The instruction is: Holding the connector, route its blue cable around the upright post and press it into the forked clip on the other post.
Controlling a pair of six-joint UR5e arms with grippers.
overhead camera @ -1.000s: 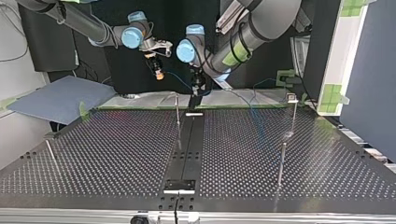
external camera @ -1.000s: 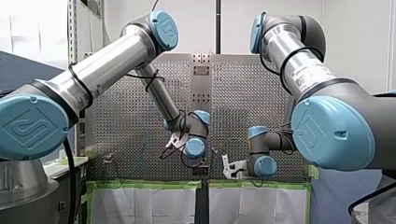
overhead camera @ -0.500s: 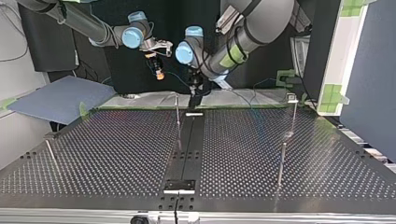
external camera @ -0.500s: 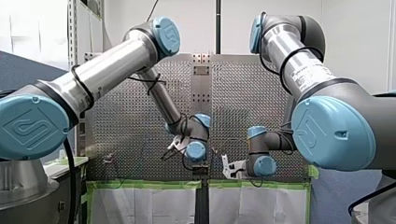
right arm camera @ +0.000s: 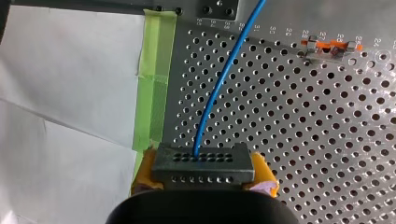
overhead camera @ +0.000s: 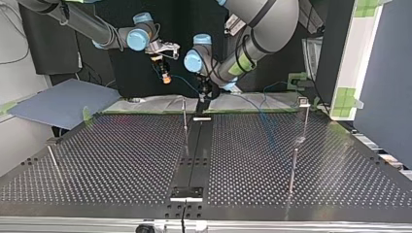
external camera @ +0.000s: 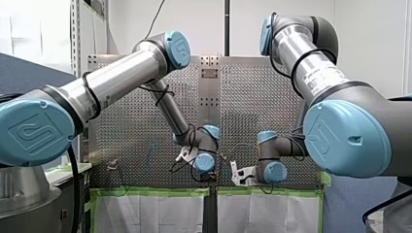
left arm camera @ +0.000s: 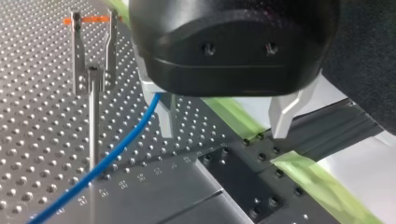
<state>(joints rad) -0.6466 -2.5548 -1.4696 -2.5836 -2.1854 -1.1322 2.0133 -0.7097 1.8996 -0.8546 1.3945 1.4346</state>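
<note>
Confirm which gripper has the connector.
My right gripper, yellow pads shut on the black connector; my left gripper is open, blue cable beside one finger.

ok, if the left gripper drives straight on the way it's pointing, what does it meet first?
Likely the table, about where its black centre strip begins. The left gripper is open with nothing between its fingers; the blue cable passes beside one finger, depth unclear.
</note>
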